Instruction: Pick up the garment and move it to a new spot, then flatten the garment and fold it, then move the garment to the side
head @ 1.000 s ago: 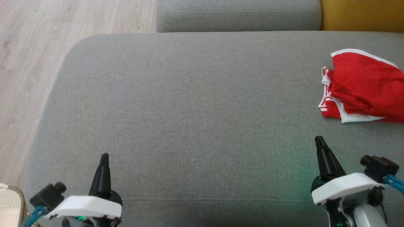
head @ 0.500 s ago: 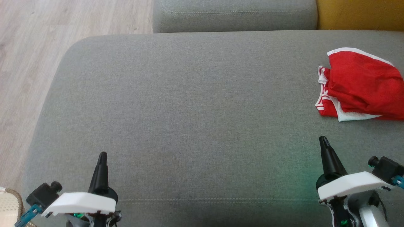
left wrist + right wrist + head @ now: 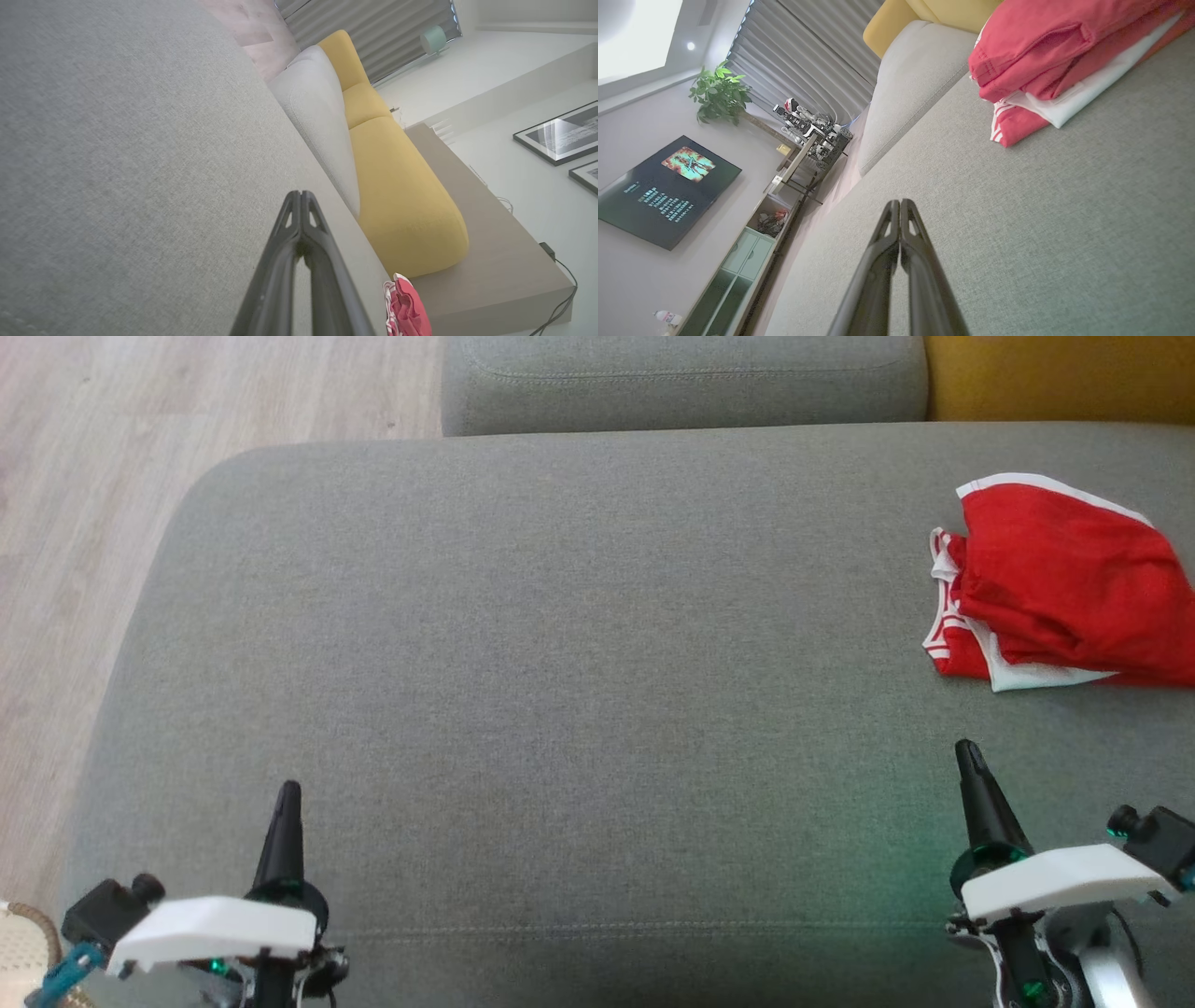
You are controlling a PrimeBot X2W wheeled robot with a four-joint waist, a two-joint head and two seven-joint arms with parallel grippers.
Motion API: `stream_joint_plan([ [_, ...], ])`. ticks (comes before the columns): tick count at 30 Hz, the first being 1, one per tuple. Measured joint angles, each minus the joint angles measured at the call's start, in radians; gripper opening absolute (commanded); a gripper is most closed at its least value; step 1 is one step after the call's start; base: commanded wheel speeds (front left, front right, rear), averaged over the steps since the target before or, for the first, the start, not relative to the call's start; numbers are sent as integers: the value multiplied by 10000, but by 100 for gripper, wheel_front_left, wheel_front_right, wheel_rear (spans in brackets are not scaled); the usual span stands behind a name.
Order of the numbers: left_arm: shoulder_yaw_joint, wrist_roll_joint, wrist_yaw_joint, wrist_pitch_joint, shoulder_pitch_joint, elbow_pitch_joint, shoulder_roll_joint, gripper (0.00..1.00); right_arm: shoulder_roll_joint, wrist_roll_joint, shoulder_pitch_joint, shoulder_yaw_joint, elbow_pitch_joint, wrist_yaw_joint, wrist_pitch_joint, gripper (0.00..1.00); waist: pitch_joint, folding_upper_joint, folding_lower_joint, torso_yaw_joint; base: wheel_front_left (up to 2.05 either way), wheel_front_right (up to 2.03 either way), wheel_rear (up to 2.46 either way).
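The garment is red with white trim and lies folded in a bundle at the far right of the grey sofa seat. It shows large in the right wrist view as the garment, and small at the bottom edge of the left wrist view as the garment. My right gripper hovers just in front of the bundle, shut and empty; its fingertips meet. My left gripper is at the lower left, far from the cloth, shut with nothing in it, as the left gripper shows.
A grey back cushion and a yellow cushion line the far side of the seat. Wooden floor lies beyond the seat's rounded left edge. A woven basket rim sits at the lower left corner.
The whole head view has shifted, so the camera has turned slightly rightward. The garment lies as before. Both grippers stay shut, low in the picture.
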Motion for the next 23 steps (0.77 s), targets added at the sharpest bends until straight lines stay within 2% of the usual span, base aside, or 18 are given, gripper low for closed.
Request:
stream_joint_plan([
  [23, 341, -2165, -77, 623, -310, 136, 21, 0, 17, 2769, -31, -291, 19, -2, 677, 0, -13, 0, 0, -216, 0, 0, 0],
])
